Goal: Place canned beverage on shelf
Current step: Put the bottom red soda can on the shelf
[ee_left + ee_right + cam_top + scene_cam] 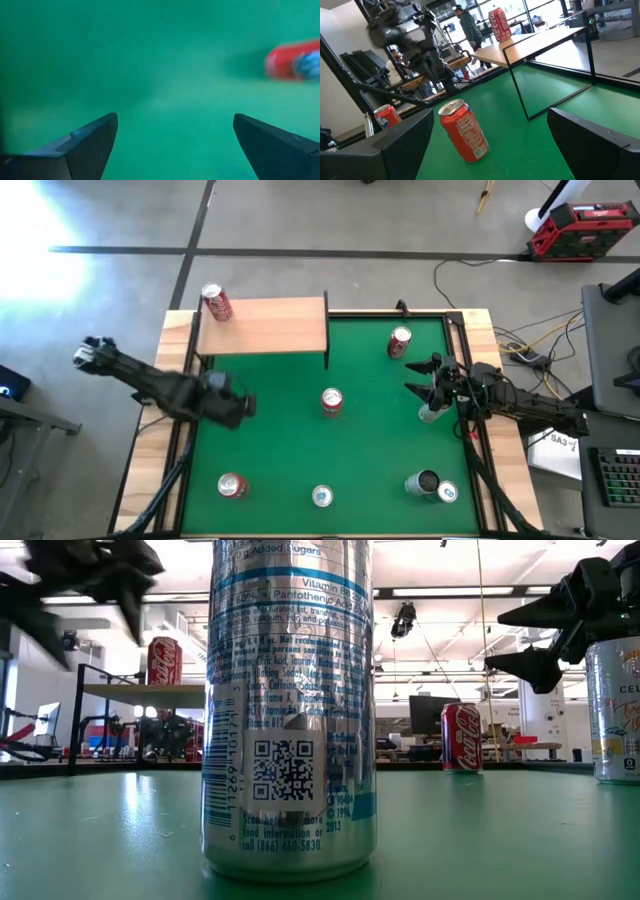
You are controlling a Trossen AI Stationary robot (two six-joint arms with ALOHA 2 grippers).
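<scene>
The shelf (265, 327), a light-wood board on thin black legs, stands at the far left of the green mat (370, 450). One red can (216, 302) stands upright on its left end. It also shows in the right wrist view (499, 22). A red can (332, 402) stands mid-mat, ahead of my right gripper's fingers (465, 130). My right gripper (418, 378) is open and empty at the mat's right, above a silver can (430, 412). My left gripper (246, 406) is open and empty over the mat's left (175, 145), with a red can (295, 60) off to one side.
Another red can (400, 342) stands far right. A red can (232, 486), a silver can (322, 496) and two more cans (430, 486) stand along the near edge. The silver one fills the low view (290, 710). People show in the room behind (467, 22).
</scene>
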